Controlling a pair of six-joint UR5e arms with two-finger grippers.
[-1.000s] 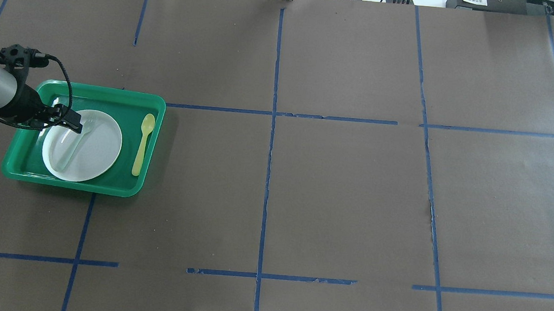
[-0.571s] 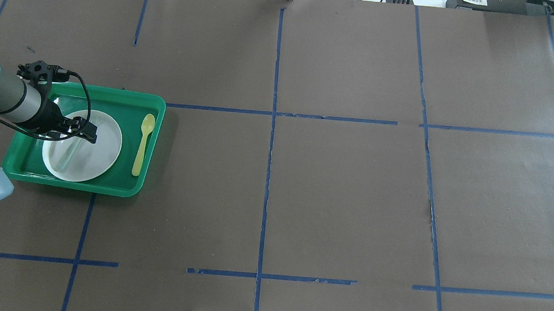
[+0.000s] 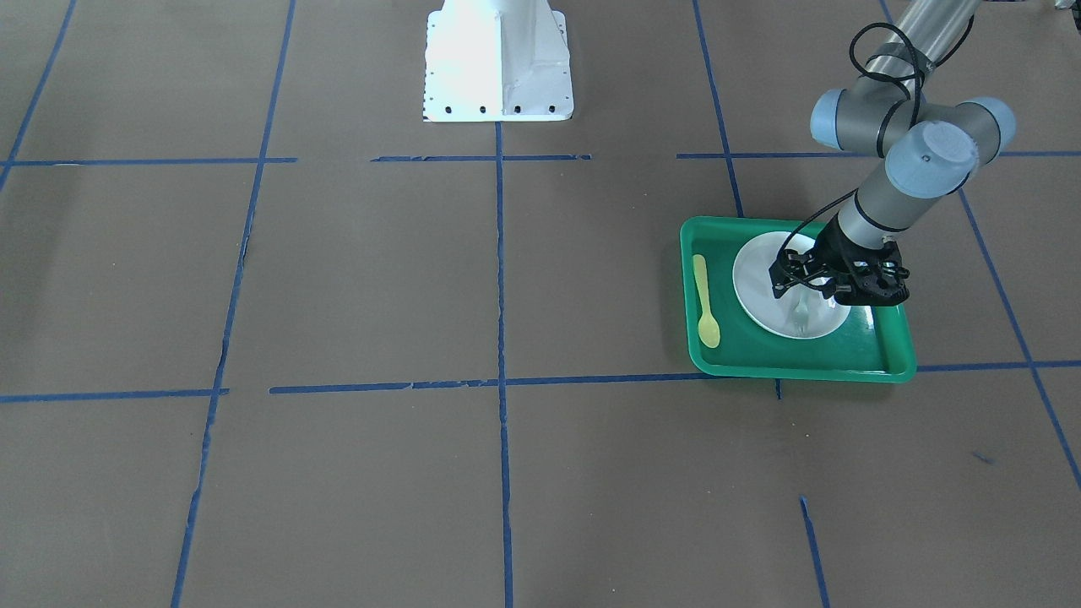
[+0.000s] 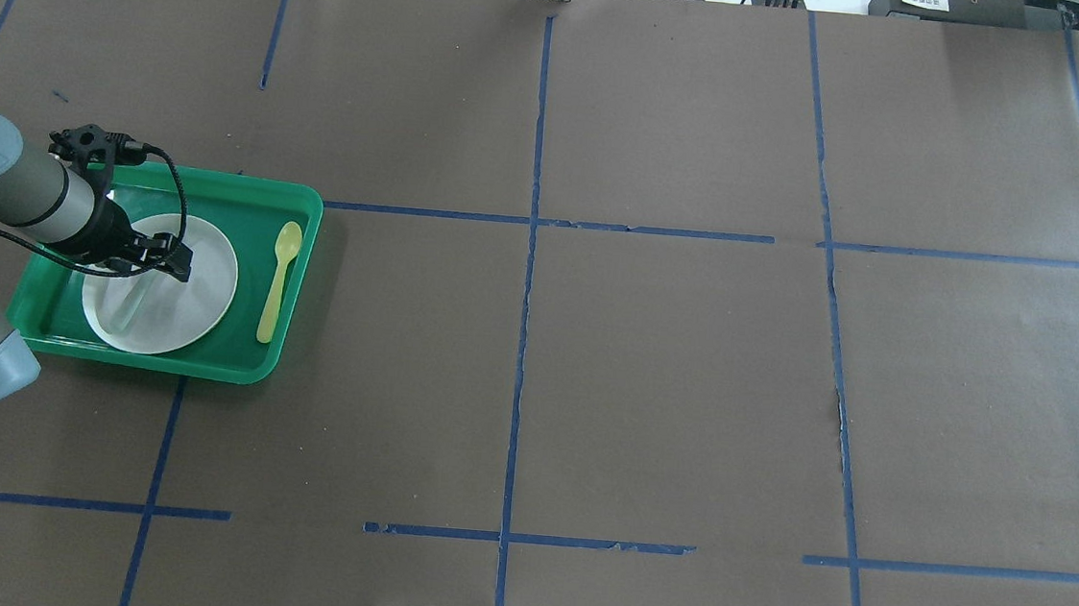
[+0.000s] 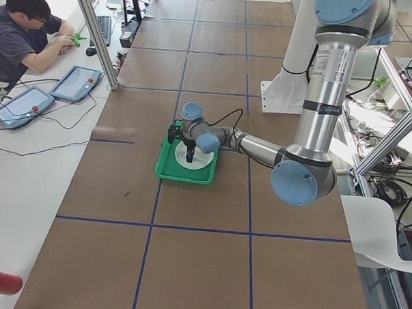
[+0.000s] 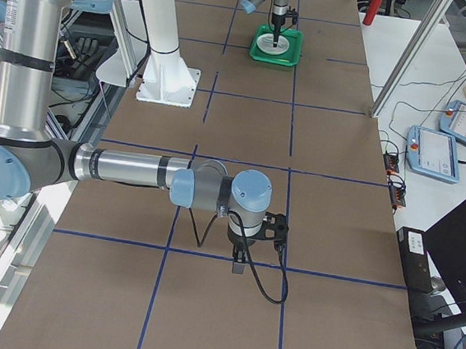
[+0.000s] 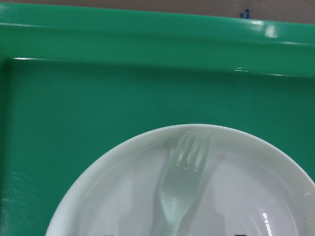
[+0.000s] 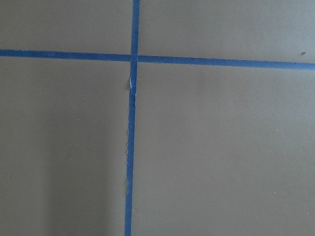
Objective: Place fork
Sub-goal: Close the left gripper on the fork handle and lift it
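Note:
The pale grey-white fork [image 7: 183,189] lies flat on the white plate [image 7: 246,196] in the green tray [image 7: 98,98]. Its tines point to the tray's far rim. My left gripper [image 4: 167,266] hangs low over the plate [image 4: 203,291] and covers the fork's tines there, so only the handle [image 4: 129,305] shows. In the front-facing view the gripper [image 3: 801,291] is over the plate [image 3: 752,279] with the tines [image 3: 800,317] just clear of it. Its jaws are open and astride the handle, not closed on it. My right gripper [image 6: 239,266] shows only in the exterior right view, where it hangs empty and I cannot tell whether it is open.
A yellow spoon [image 4: 278,281] lies in the tray [image 4: 250,192] to the right of the plate, and shows in the front-facing view [image 3: 704,300] too. The white robot base [image 3: 498,59] stands mid-table. An operator [image 5: 26,34] sits at the far end. Blue tape lines cross the brown table.
My left arm has swung in, and its gripper has moved right and a little nearer over the plate, covering the fork's tines. The fork, plate and spoon have not moved.

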